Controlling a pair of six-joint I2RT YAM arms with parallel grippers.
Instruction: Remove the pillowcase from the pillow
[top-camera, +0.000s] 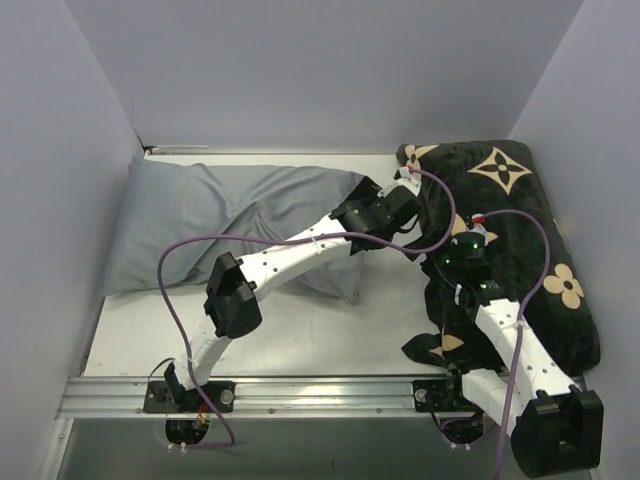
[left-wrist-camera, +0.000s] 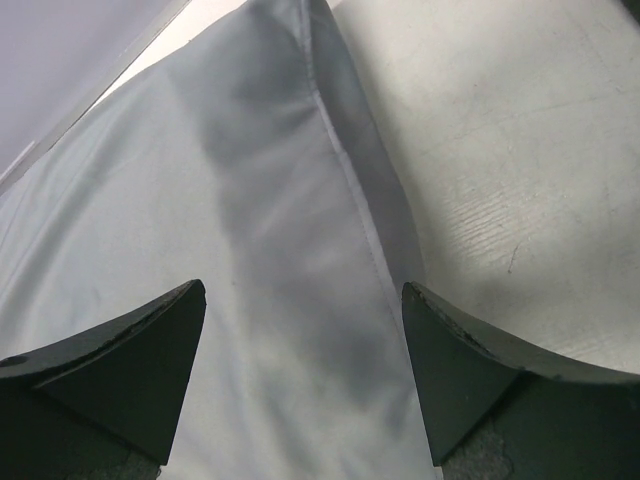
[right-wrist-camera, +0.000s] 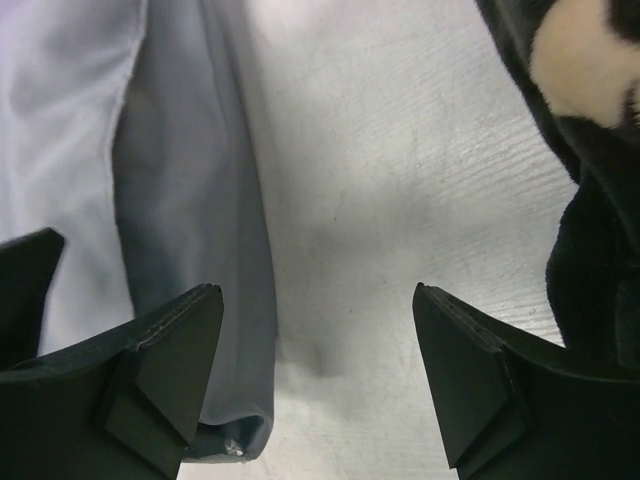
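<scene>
Pillowcase (top-camera: 190, 215) off, pillow bare. Pillow's seam lies right under left gripper (left-wrist-camera: 303, 300), jaws spread, empty. Right gripper (right-wrist-camera: 318, 300) spread too, pillow edge by one finger, black case (right-wrist-camera: 590, 200) by the other. Best: drop onto black case, pinch cloth only.

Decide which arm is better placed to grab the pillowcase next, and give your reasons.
Right, probably. The left hand is open with the seam of the pillow between its fingers. The right hand is open mostly over the table, the pillowcase beside one finger.
</scene>
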